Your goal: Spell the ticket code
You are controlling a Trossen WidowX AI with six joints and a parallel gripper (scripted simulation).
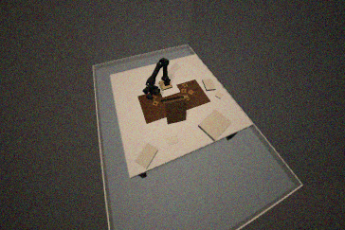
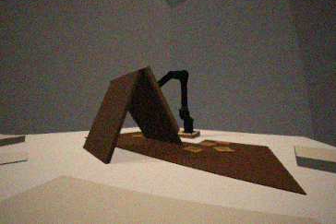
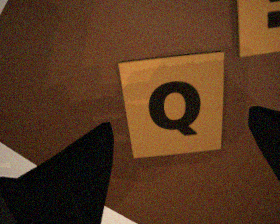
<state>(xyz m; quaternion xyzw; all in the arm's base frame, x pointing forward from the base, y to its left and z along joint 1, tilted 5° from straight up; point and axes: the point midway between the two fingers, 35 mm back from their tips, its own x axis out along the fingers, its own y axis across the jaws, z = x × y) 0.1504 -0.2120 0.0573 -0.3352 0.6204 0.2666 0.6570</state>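
My gripper [image 1: 150, 97] [image 3: 180, 123] is open over the left part of the brown board [image 1: 151, 115] [image 2: 249, 170]. In the wrist view its fingertips stand on either side of the Q tile [image 3: 174, 105], with nothing gripped; their height above it is unclear. The Q reads upright there. A second tile [image 3: 261, 37] is cut off at the upper right, showing part of a letter with bars. Several tiles lie on the board's right part, one of them here [image 1: 190, 92] [image 2: 224, 149], letters unreadable. The dark rail [image 1: 172, 98] is near the board's middle. The ticket's code is not readable.
A brown tent-shaped stand [image 1: 176, 113] [image 2: 111, 114] stands in front of the rail and hides my gripper in the exterior view. Pale flat blocks lie about the counter, including a large one [image 1: 215, 124] at front right and one [image 1: 147, 155] at front left.
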